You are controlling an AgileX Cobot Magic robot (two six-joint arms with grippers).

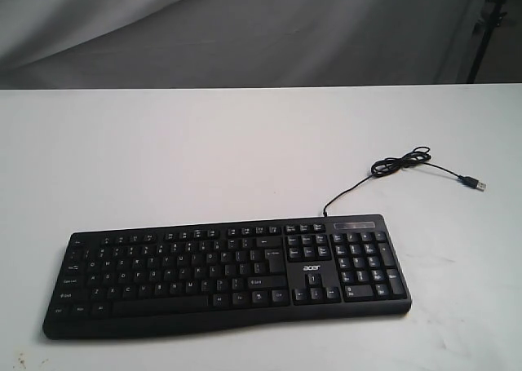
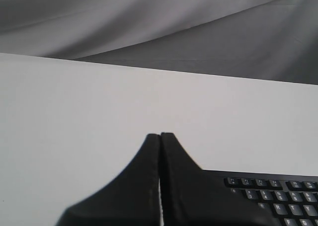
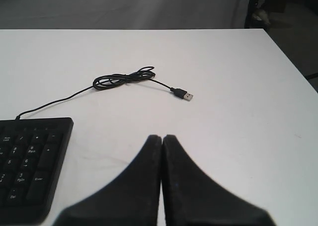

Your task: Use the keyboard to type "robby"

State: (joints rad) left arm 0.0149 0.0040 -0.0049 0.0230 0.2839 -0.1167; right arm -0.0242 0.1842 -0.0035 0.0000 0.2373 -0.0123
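The black keyboard (image 1: pixel 228 277) lies flat near the front of the white table, number pad to the right, "acer" logo above the arrow keys. Its thin USB cable (image 1: pixel 400 165) loops behind it and ends in a loose plug (image 1: pixel 477 184). Neither arm shows in the exterior view. In the left wrist view my left gripper (image 2: pixel 160 135) is shut with nothing in it, and the keyboard's function-key corner (image 2: pixel 278 191) shows beside it. In the right wrist view my right gripper (image 3: pixel 162 137) is shut and empty, off the number-pad end (image 3: pixel 30 161), with the coiled cable (image 3: pixel 124 79) beyond.
The white table (image 1: pixel 204 151) stretches bare behind the keyboard up to a grey cloth backdrop (image 1: pixel 245 28). Its right edge (image 3: pixel 293 67) shows in the right wrist view, with a dark stand (image 1: pixel 489 28) beyond it.
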